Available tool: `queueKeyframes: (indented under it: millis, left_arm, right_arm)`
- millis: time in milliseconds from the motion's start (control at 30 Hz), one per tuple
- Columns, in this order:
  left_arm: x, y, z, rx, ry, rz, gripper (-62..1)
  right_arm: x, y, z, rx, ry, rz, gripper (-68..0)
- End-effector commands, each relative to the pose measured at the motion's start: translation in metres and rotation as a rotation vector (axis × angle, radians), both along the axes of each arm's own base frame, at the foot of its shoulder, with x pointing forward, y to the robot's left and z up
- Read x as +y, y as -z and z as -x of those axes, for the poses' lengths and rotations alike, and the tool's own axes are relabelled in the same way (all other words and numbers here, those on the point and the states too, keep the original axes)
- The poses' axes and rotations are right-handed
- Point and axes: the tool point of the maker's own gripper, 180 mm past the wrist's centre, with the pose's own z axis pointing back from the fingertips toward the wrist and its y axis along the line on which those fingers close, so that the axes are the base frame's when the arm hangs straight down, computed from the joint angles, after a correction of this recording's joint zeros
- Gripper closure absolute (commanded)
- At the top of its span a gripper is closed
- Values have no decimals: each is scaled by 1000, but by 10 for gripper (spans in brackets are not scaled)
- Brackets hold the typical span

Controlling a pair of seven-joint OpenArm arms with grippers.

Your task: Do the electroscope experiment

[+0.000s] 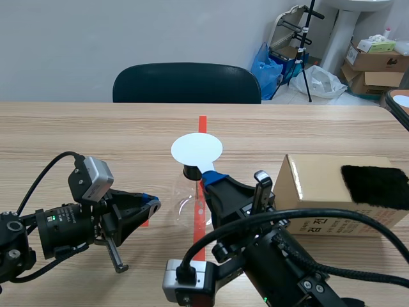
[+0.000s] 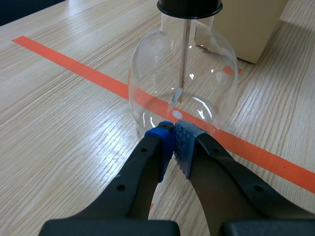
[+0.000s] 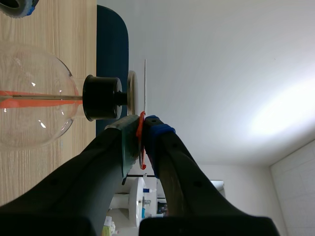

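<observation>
The electroscope is a clear glass flask [image 1: 187, 208] with a black stopper [image 1: 191, 171], standing on the orange tape line mid-table. Inside it a thin rod [image 2: 185, 54] carries a small foil leaf [image 2: 176, 96]. My right gripper [image 1: 211, 176] is shut on a thin white disc [image 1: 197, 149] and holds it just over the stopper. In the right wrist view the disc [image 3: 145, 83] shows edge-on beside the stopper's metal cap [image 3: 132, 93], with a red piece pinched in the right gripper [image 3: 141, 129]. My left gripper [image 2: 174, 135] is shut on nothing, its tips at the flask's foot [image 2: 182, 83].
A cardboard box [image 1: 319, 192] with a black furry patch [image 1: 377, 185] on top stands at the right, close to my right arm. A dark chair [image 1: 186, 83] is behind the table's far edge. Boxes and bags lie on the floor far right.
</observation>
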Motion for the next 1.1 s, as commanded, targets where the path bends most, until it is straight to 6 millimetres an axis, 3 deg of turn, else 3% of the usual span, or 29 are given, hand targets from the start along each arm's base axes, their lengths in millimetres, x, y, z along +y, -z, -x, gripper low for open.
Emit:
queueKeyframes:
  millis: [0, 633, 1067]
  left_arm:
    - [-5, -11, -3, -26, 5, 33, -32]
    - [-5, -11, -3, -26, 5, 33, -32]
    - [-5, -11, -3, -26, 5, 33, -32]
  right_arm:
    - [-2, -15, -6, -53, 2, -11, -17]
    - [-7, -16, -10, -53, 37, -13, -17]
    - [-64, -18, -37, -54, 386, -39, -17]
